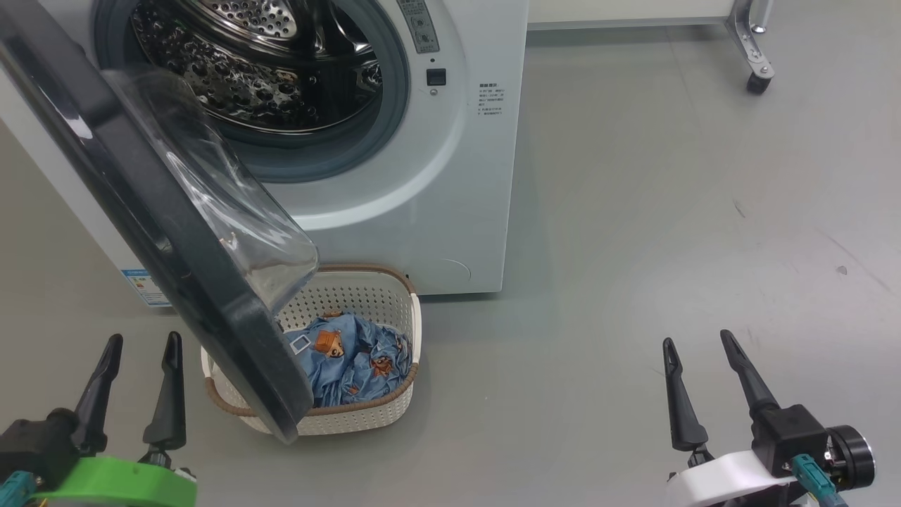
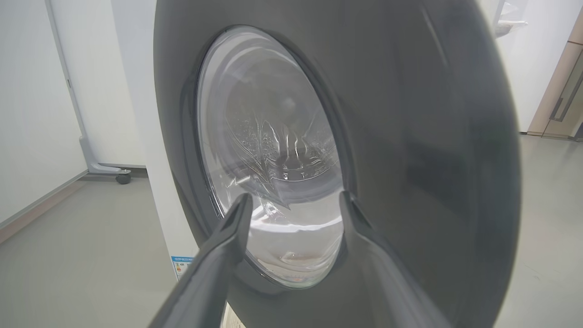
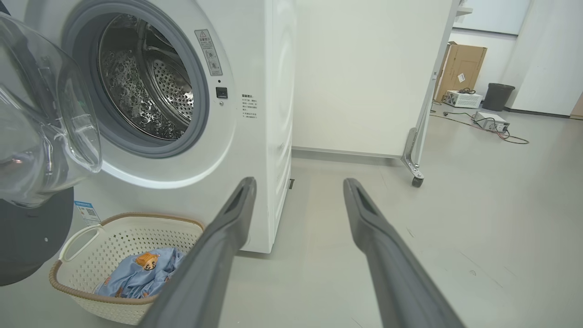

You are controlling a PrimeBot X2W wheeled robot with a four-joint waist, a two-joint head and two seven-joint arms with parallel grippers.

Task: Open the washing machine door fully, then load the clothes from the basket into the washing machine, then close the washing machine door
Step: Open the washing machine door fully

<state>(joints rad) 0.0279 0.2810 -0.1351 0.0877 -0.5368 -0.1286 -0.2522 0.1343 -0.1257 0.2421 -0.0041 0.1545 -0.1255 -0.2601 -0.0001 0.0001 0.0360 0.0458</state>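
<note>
Clearly the door (image 1: 134,211) hangs half-open over the basket (image 1: 366,414) of clothes (image 1: 352,359); left pincer (image 1: 143,339) and right pincer (image 1: 696,339) both gape empty. Best nudge the door's rim wider with the left, gently.

Washer (image 1: 450,176): white front-loader at the upper left, mouth open.
Drum (image 1: 267,63): shiny perforated steel, ringed by a grey gasket (image 1: 395,113).
Door (image 1: 169,246): swung open; its black rim runs diagonally from the top left down across the basket's left side, and its clear glass bowl bulges to the right.
Basket (image 1: 366,419): cream with a brown rim, on the floor just before the washer.
Clothes (image 1: 352,362): blue fabric with orange-brown figures, lying in the basket.
Left gripper (image 1: 144,338): lower left, fingers apart and empty, pointing up beside the door's lower edge.
Right gripper (image 1: 696,338): lower right, fingers spread and empty, well apart from the basket.
Floor (image 1: 669,211): grey.
Caster (image 1: 757,83): top right, under a metal leg.
</note>
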